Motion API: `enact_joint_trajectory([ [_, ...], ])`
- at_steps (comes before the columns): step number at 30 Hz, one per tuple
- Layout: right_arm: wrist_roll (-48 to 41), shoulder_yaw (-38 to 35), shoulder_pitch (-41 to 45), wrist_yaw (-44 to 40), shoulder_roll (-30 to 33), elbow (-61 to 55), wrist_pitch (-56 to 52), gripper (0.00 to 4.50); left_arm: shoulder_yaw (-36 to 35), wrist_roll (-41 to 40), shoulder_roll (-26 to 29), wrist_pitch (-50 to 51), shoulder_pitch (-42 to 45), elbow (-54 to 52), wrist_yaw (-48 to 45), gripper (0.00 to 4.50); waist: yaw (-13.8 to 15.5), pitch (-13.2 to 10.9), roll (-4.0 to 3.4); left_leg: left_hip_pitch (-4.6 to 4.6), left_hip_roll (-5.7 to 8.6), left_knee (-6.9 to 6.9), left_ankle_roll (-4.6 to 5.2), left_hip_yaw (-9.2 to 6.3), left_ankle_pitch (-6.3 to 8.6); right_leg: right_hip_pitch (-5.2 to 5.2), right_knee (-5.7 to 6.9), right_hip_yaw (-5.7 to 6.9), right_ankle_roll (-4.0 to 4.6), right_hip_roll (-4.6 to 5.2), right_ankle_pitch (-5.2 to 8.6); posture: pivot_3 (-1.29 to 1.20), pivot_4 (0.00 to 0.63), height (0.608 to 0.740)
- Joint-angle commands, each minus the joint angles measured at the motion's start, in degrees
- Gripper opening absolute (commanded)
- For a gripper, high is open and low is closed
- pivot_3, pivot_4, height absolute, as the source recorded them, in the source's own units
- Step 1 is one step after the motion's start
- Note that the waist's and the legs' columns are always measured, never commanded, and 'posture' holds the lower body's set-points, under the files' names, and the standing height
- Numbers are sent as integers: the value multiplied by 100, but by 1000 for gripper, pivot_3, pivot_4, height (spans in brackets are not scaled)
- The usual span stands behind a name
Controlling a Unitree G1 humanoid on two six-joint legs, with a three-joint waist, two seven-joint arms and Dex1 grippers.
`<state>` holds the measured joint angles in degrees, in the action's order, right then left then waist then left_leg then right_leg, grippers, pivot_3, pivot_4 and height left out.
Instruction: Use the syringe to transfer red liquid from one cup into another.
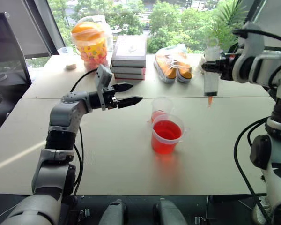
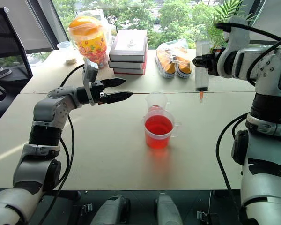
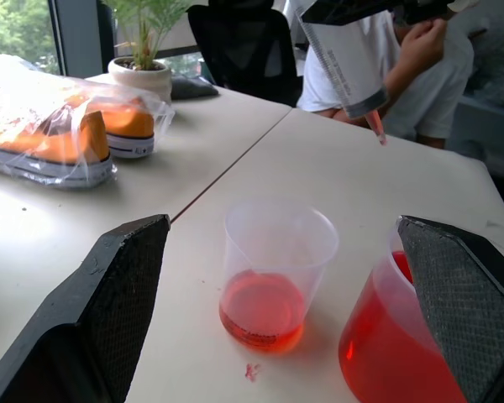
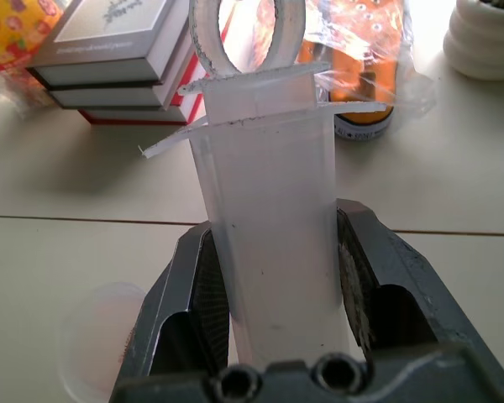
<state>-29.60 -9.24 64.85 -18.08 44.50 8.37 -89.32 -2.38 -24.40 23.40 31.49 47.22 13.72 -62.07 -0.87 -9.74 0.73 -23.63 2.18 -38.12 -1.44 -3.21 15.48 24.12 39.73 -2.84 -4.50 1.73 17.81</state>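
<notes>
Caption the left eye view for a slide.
Right gripper holds the syringe upright, off to the side of two cups of red liquid.

We see the syringe (image 1: 211, 75) upright in the air, orange tip down, clear barrel, ring handle on top, at two o'clock from the cups. The wide cup (image 1: 166, 134) stands nearly full of red liquid (image 1: 166, 130). The narrow cup (image 1: 160, 109), just behind at eleven o'clock, holds little.

Bright daylight from the windows (image 1: 131, 14) behind, soft shadows, sharp focus throughout.
</notes>
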Motion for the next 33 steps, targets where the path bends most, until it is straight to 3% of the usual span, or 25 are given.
enact_joint_trajectory([
  [1, -4, 415, -227, -387, 441, 328, -280, 1431, -16, -124, 27, 65, -61, -351, 124, 4463, 4, 0, 0, 0, 0, 0, 0, 0, 0, 0, 0, 0, 0, 0, 0, 0, 150, 740],
  [9, 492, 1864, -826, -1251, 866, 1644, 397, 1431, 6, -251, 55, 235, -252, -673, 284, 4463, -18, 0, 0, 0, 0, -3, 5, 6, -2, -1, 1, -1, 0, -2, 0, 0, 150, 740],
  [14, 869, 2271, -908, -1672, 748, 2326, 943, 1431, 94, -253, 166, 277, -435, -887, 270, 4463, -17, 0, 0, 0, 0, -4, 5, 7, -2, 0, 1, -1, -1, -3, 0, 0, 150, 740],
  [19, 861, 2105, -917, -1947, 884, 2026, 770, 3780, 142, -359, 294, 374, -511, -1041, 192, 4500, 2, 0, 0, 0, -1, -5, 4, 6, -2, -1, 0, 0, -1, -3, 0, 0, 150, 740],
  [20, 783, 2003, -960, -2030, 995, 1764, 702, 4334, 151, -379, 319, 392, -525, -1080, 169, 4500, 5, 0, 0, 0, -1, -5, 4, 6, -2, -1, 0, 0, -1, -3, 0, 0, 150, 740],
  [21, 690, 1833, -1012, -2081, 1128, 1427, 596, 4428, 167, -389, 354, 419, -535, -1108, 142, 4500, 9, -1, -1, 0, -1, -5, 4, 6, -2, -1, 0, 0, -1, -3, 0, 0, 150, 740],
  [28, -70, 154, -2524, -2488, 2172, -1862, 502, 4428, 155, -440, 581, 536, -620, -1244, 58, 4500, 38, 0, -2, -19, -3, -2, 7, -16, 0, -2, -29, 17, -1, -3, 0, 0, 150, 740],
  [33, -1059, -2477, -4204, -3373, 1976, -3989, 412, 4428, 254, -406, 877, 528, -759, -1330, -128, 4500, 31, -1, -1, -12, -3, -2, 12, -15, 3, -17, -36, 17, -3, -4, -1, 0, 150, 740],
])
